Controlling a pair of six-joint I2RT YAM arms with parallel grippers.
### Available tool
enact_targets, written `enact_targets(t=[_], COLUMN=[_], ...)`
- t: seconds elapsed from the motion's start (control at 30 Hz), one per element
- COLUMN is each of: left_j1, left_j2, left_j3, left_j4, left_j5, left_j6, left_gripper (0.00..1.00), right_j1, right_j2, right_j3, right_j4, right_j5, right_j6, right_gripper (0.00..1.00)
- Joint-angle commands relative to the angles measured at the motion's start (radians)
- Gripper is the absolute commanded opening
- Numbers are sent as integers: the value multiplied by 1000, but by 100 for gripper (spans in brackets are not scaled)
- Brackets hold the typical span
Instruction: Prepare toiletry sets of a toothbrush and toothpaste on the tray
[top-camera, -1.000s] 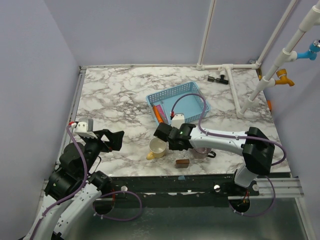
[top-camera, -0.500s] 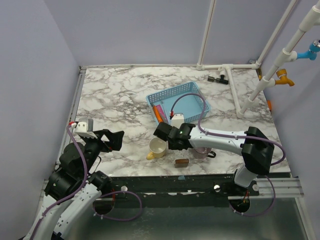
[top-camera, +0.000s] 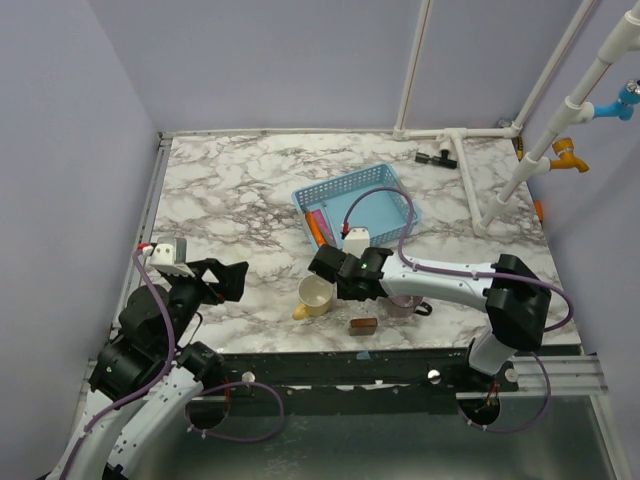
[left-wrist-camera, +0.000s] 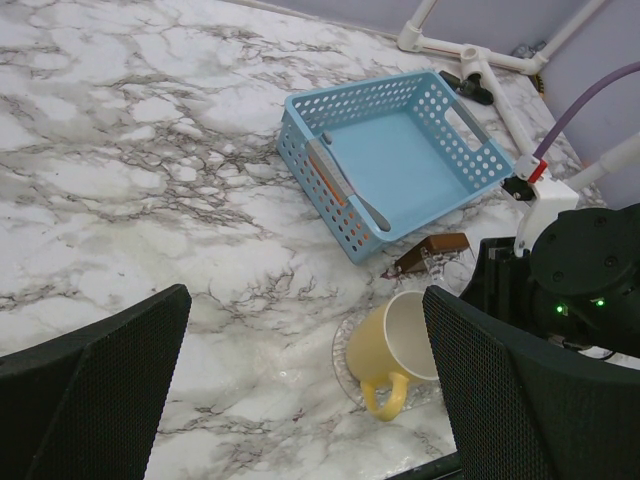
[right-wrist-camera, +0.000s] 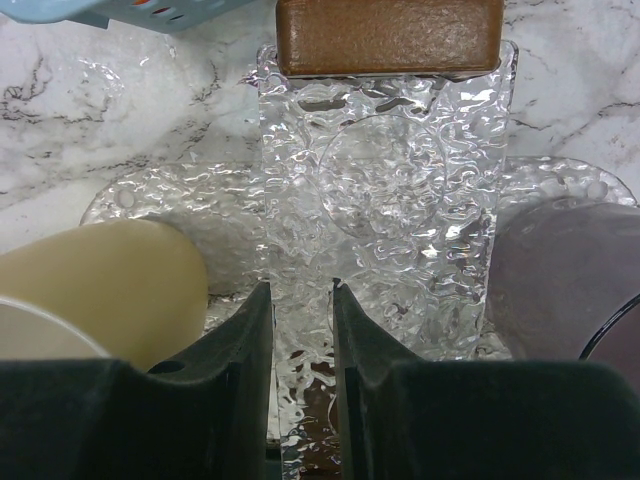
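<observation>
Left: the left gripper (top-camera: 226, 277) hangs above the table's near-left part with its jaws spread wide and nothing between them. Well ahead of these jaws, toward the right-hand one, sits the blue basket (left-wrist-camera: 415, 165).

Centre: the right gripper (right-wrist-camera: 300, 330) has its jaws drawn close together on the near end of the clear tray (right-wrist-camera: 390, 200), and they appear to pinch its central strip. Just left of these jaws a yellow mug (left-wrist-camera: 392, 350) stands upright on the tray's left wing. Straight ahead of them, at the strip's far end, rests a brown block (right-wrist-camera: 388, 35). Just right of them stands a tinted translucent cup (right-wrist-camera: 560, 280).

We judge that the tray is being positioned and that no set is yet laid out. The next move calls for letting go of the tray and reaching forward and left of the right jaws into the basket.

There the toothbrush (left-wrist-camera: 348, 185) lies flat against the basket's left wall, its long axis parallel to that wall and slanting away from the left jaws. We cannot tell which end carries the bristles. Beside it lies an orange-and-pink tube (top-camera: 317, 226), presumably the toothpaste, on the same axis.
</observation>
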Motion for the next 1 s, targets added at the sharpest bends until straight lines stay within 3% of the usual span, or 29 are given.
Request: enact_targets(t=[0.0,0.37,0.77,0.97], left_j1=[7,7,7,7], left_j2=[6,-3,1,5], left_j3=[-7,-9,-9,-9], left_j4=[4,5,5,4], left_j5=[7,8,7,5], left_j6=[-4,-4,-4,-3], left_gripper=[99,99,99,99], right_j1=[6,29,35,35], right_j2=[-8,0,0,-13], right_j3=[-9,13,62,104], right_j4=[-18,-63,-98,-122], right_j5=[-28,-9,24,49], right_j6=[48,76,69,50], right_gripper=[1,1,38,44])
